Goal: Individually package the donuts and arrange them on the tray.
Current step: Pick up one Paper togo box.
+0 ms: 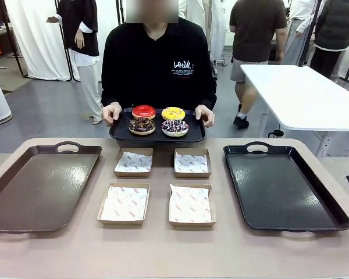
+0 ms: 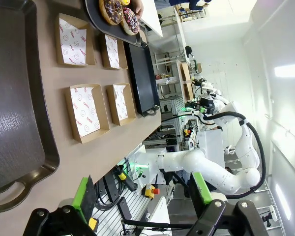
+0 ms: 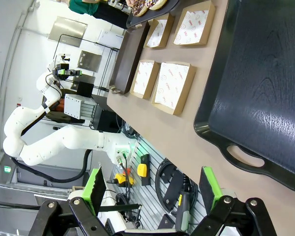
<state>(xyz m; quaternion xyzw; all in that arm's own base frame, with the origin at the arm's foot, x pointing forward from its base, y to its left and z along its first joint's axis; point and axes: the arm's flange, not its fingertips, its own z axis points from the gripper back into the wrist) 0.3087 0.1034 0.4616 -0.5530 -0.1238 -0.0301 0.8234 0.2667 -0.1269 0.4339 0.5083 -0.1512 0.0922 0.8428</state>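
Donuts (image 1: pixel 143 111): four on small black tray (image 1: pixel 121 131) at twelve o'clock, held up by person's hands (image 1: pixel 111 112). Left gripper (image 2: pixel 142 191), right gripper (image 3: pixel 151 188): fingers spread wide, gripping nothing.

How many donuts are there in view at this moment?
4. All lie on the small black tray that the person holds at the far side of the table: red-glazed donut far left, yellow-glazed donut far right, chocolate donut near left, purple-brown donut near right. None seems hidden.

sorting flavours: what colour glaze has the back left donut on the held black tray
Red: the red-glazed ring donut shows best in front view.
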